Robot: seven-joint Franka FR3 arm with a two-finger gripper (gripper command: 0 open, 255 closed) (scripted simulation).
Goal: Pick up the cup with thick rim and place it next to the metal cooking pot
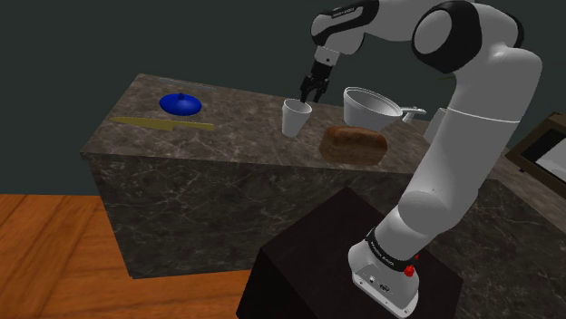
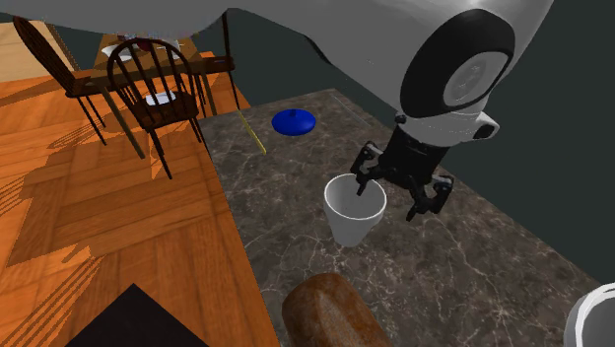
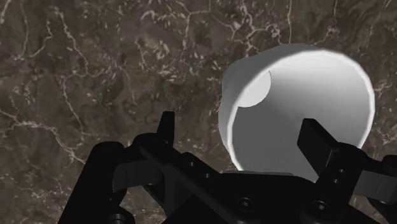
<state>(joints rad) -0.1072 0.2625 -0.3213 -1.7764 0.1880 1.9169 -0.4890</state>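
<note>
A plain white cup (image 1: 295,119) with a thick rim stands upright on the dark marble counter (image 1: 238,111). My black gripper (image 1: 313,91) hangs just above its rim, open. In the second exterior view the gripper (image 2: 392,197) sits over the right side of the cup (image 2: 351,219). Seen from the wrist, the cup (image 3: 299,108) is empty, and the gripper (image 3: 245,137) straddles one side of its wall, one finger outside and the other over the opening. Neither finger touches it. The pale grey cooking pot (image 1: 366,107) with a side handle stands to the cup's right in the shoulder view.
A brown loaf (image 1: 354,144) lies in front of the pot, near the counter's front edge. A blue lid (image 1: 180,104) and a thin yellowish strip (image 1: 163,122) lie at the counter's far left. Wooden chairs (image 2: 148,89) stand on the wood floor beyond.
</note>
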